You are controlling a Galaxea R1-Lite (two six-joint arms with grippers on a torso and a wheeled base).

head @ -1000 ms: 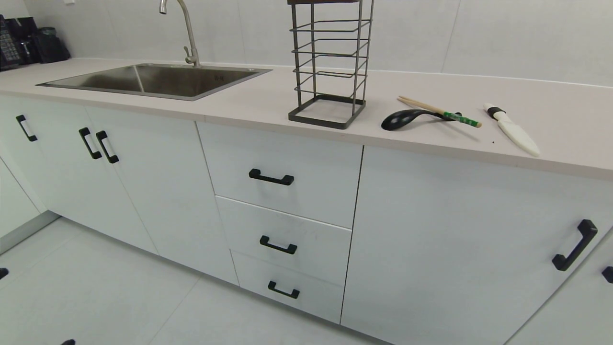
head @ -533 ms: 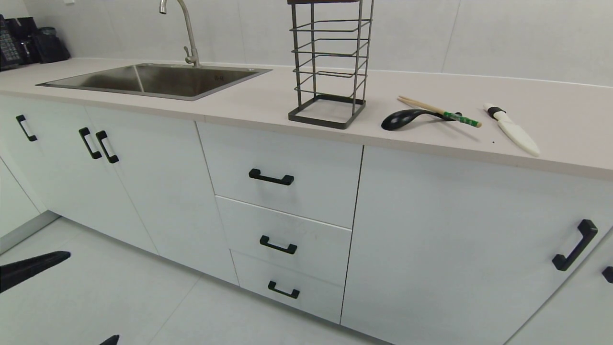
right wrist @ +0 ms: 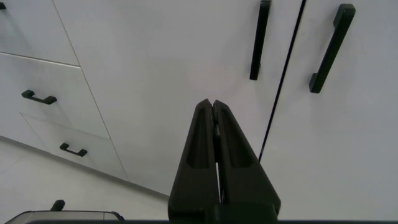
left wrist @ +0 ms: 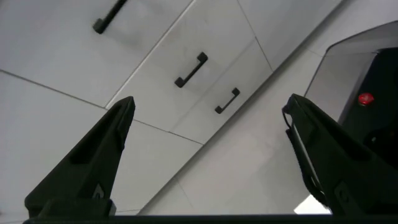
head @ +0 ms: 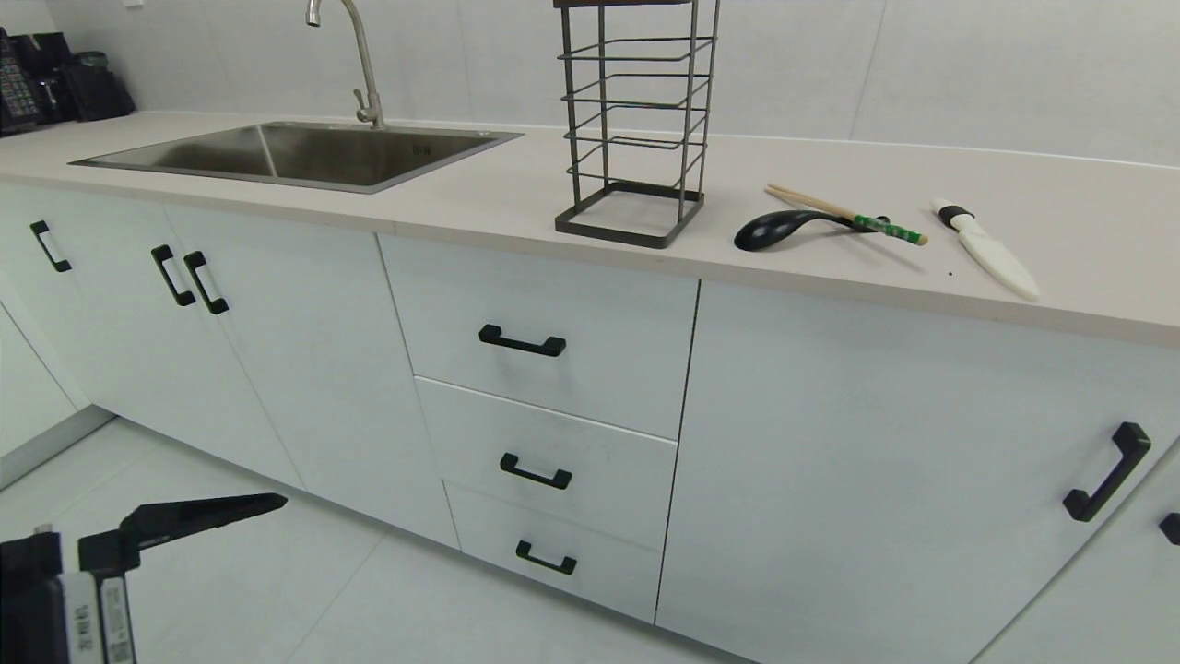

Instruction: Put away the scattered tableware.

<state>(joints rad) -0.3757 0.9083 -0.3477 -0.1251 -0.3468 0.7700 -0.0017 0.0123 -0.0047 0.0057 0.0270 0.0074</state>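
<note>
A steel sink [head: 304,152] sat sunk in the bench [head: 516,198], with a curved tap [head: 363,60] behind it. Dark appliances [head: 55,78] stood at the far left corner. White cupboard doors [head: 277,350] ran below.

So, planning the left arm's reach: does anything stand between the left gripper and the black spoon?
Yes. The left gripper is low before the cabinets; the counter edge lies above it, and the wire rack stands left of the black spoon.
</note>
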